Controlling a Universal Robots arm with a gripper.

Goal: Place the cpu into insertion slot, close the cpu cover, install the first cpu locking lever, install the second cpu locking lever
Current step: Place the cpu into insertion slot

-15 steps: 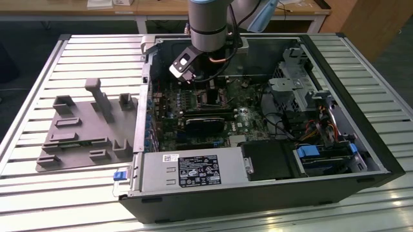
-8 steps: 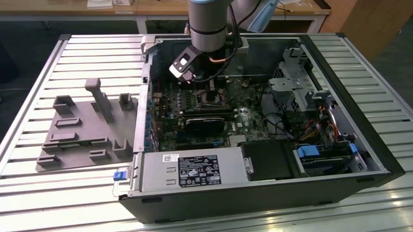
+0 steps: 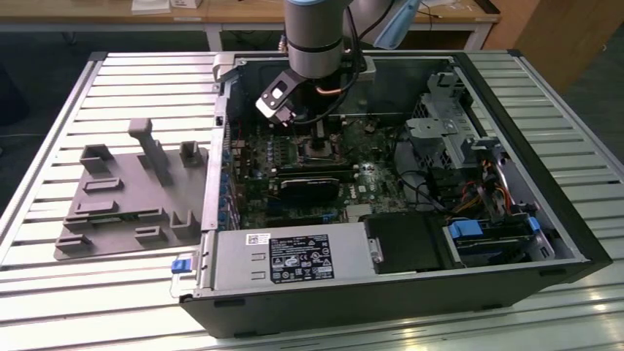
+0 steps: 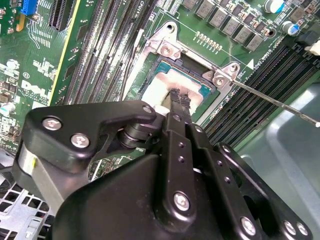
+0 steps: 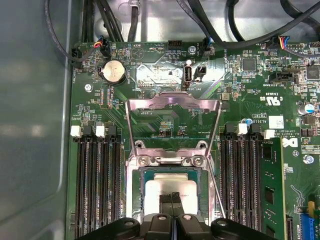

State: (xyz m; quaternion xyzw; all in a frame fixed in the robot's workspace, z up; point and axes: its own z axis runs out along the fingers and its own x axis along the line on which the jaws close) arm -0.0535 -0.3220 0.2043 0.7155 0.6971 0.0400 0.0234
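We see the flat silver-grey cpu point(image 5: 155, 192) lying in the silver-rimmed insertion slot point(image 5: 134, 196), which in the exterior view sits at 12 o'clock of the long black block point(image 3: 312, 189). The jaws, pinched together and empty, touch its top, seemingly to seat it. The thin silvery cpu cover point(image 5: 172, 103) stands raised for access.

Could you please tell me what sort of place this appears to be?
Probably a robotics lab or workshop: an open black desktop computer case lies on a ribbed light-grey metal table, a grey moulded plastic fixture plate sits beside it, and light wooden desks stand behind.
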